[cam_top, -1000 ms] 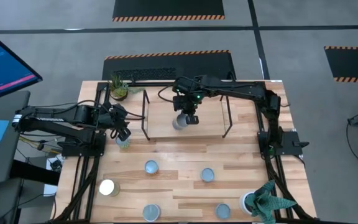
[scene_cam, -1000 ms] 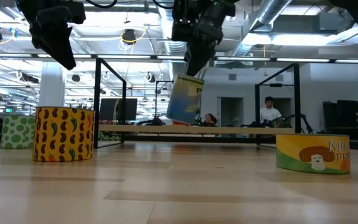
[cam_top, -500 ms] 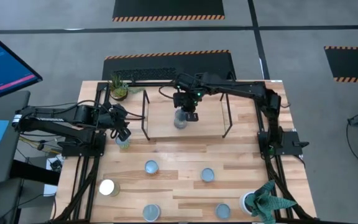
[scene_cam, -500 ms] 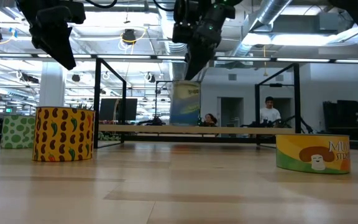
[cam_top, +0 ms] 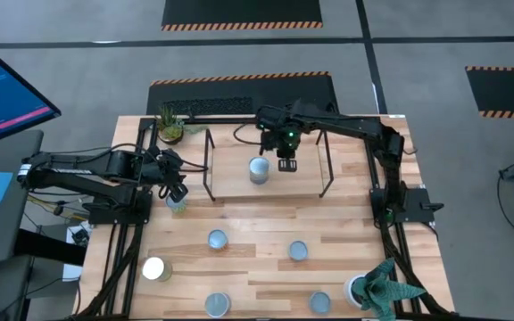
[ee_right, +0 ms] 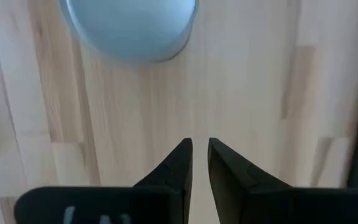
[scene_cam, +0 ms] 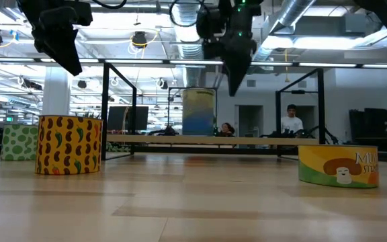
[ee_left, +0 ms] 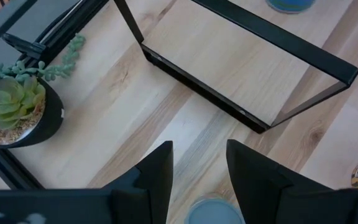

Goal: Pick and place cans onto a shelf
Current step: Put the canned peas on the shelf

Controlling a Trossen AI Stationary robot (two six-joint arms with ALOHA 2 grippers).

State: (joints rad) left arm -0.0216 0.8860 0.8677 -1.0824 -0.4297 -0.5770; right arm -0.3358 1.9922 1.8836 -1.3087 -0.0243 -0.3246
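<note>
Your right gripper (cam_top: 286, 164) is hovering nearly closed, gripping nothing, just beside a can (cam_top: 258, 170) standing upright on the shelf (cam_top: 230, 183) board.

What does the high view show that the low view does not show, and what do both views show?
Only the high view shows the round tops of all seven cans, the two potted plants and the right tool hanging over the shelf's board beside the placed can, with its fingers almost closed.

Only the low view shows the printed labels, such as the yellow can and the mushroom can, and a person in the room behind.

Both show the shelf, the can standing on it, and the left tool above a can near the table's left edge.
</note>
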